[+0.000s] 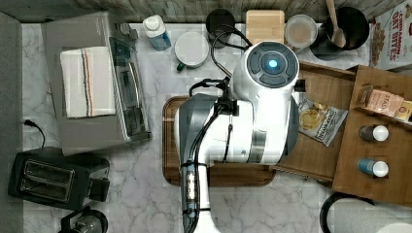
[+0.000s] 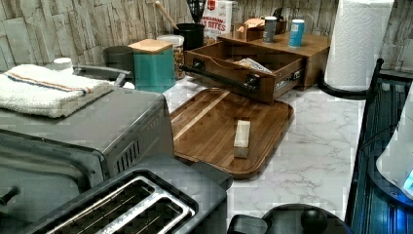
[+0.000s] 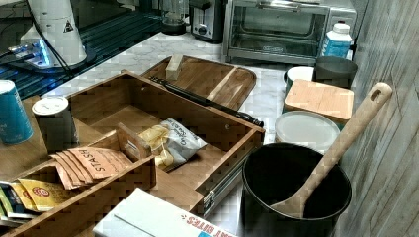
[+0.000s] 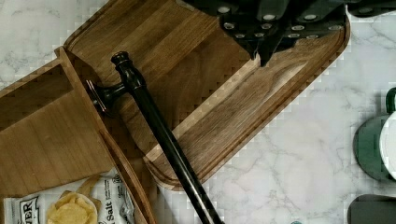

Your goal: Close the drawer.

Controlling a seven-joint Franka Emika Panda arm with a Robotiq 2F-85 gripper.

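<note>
1. The drawer [image 3: 148, 106] is seen pulled far out of its wooden cabinet [image 2: 304, 46], in the upper right of the left view and across the middle of the right view.
2. Its long black handle [image 4: 159, 135] hangs over the edge of the cutting board [image 2: 229, 126], which lies on the marble counter [image 2: 311, 146].
3. The pincer [image 4: 261, 51] is seen at the top of the wrist view, above the cutting board and near the handle. Its fingers are together or nearly together.
4. The drawer could be pushed crooked if only one end of the handle is hit, and then it may jam.
5. A chip bag [image 3: 170, 143] is held in the drawer.
6. A wooden spoon [image 3: 336, 148] is held in the black pot [image 3: 296, 197].
7. Tea packets [image 3: 94, 165] are held in a small box on the cabinet.
</note>
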